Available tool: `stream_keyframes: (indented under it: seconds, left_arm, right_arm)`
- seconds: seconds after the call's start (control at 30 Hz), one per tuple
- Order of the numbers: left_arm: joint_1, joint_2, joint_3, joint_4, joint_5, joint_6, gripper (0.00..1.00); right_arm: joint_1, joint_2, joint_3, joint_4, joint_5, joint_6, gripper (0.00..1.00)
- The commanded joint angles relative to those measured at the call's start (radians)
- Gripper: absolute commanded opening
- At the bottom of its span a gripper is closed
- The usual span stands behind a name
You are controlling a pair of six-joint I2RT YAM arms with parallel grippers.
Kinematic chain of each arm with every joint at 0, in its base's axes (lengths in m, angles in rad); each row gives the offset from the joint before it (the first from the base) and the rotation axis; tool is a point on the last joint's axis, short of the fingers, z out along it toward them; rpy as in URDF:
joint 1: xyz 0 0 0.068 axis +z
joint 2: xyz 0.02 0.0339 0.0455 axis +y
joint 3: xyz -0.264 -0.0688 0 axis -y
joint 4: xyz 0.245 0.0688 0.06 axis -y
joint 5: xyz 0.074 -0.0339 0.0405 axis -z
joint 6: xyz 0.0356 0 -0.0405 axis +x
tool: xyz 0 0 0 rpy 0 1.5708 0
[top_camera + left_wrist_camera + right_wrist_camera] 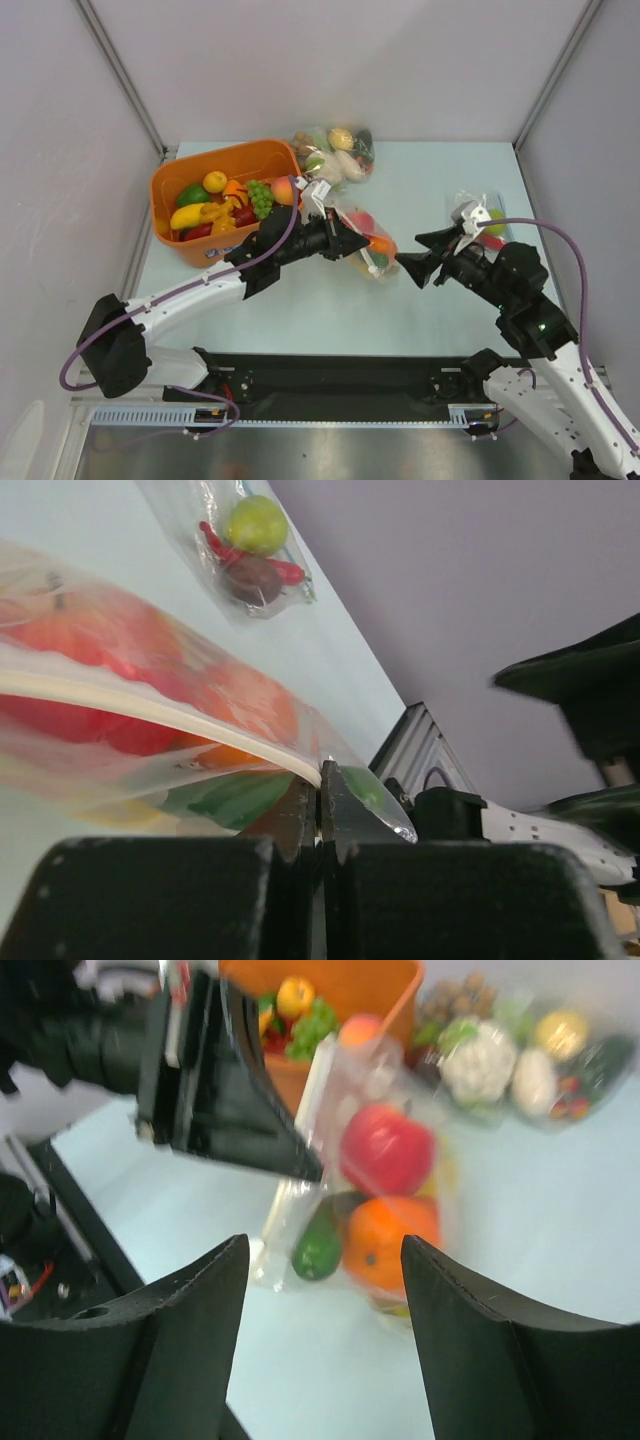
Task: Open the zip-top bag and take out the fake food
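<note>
Two zip-top bags lie on the pale table (300, 310) and a third is held up above it, beside an orange basket (165, 190) of loose toy produce. The middle bag (368, 245) sits between the two grippers with the fake food inside: a red apple (385, 1148), an orange (390, 1242) and a green piece (318, 1250). The left gripper (320, 815) is clamped on the bag's pale zip strip (150, 705). The right gripper (322, 1245), fingers spread and empty, faces the bag from just apart. The strip runs lengthwise away toward the basket, slightly left of the gripper's centre line, so this arm looks placed to take the opposite lip.
</note>
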Motion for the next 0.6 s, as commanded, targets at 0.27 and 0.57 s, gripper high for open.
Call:
stream_keyframes:
  seconds: [0.27, 0.57]
  left_arm:
    - [0.051, -0.001, 0.045, 0.111, 0.161, -0.169, 0.00]
    - [0.065, -0.012, 0.050, 0.106, 0.195, -0.186, 0.00]
  right_arm:
    - [0.210, 0.036, -0.054, -0.014, 0.077, -0.125, 0.68]
    - [0.435, 0.085, -0.073, -0.017, 0.357, -0.162, 0.70]
